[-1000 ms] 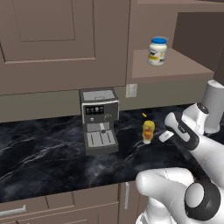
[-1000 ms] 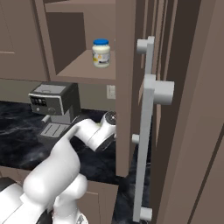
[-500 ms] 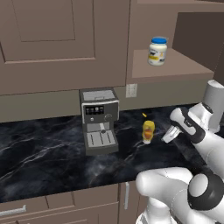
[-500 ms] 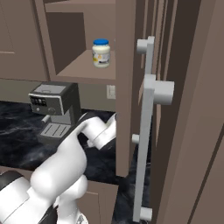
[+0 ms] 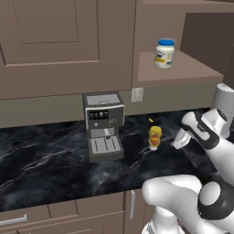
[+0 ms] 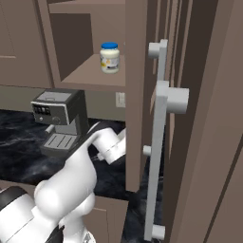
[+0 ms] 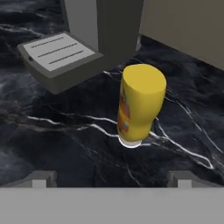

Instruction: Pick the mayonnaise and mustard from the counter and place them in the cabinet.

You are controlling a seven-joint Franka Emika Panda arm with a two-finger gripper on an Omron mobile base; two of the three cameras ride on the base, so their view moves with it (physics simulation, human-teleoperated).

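The mustard [image 5: 155, 137] is a slim yellow bottle standing cap-down on the black veined counter [image 5: 50, 160]. My gripper [image 5: 179, 140] hangs just to its right, open and holding nothing. In the hand view the mustard [image 7: 140, 103] stands ahead of the gripper [image 7: 112, 178] and between the lines of its spread fingertips, apart from both. The mayonnaise [image 5: 164, 53], a white jar with a blue lid, stands upright on the tan shelf of the open cabinet [image 5: 187, 71]. From the right the mayonnaise [image 6: 109, 58] sits near the front of that cabinet shelf [image 6: 88, 75].
A grey coffee machine [image 5: 104, 125] stands on the counter left of the mustard, with its drip tray [image 7: 57, 52] close by. A wall outlet [image 5: 137, 94] sits behind. The swung-out cabinet door [image 6: 159, 142] with white fittings stands at the right.
The arm's upper links have swung to the right and the wrist has shifted a little. The gripper stays open beside the mustard. The bottle and the jar have not moved.
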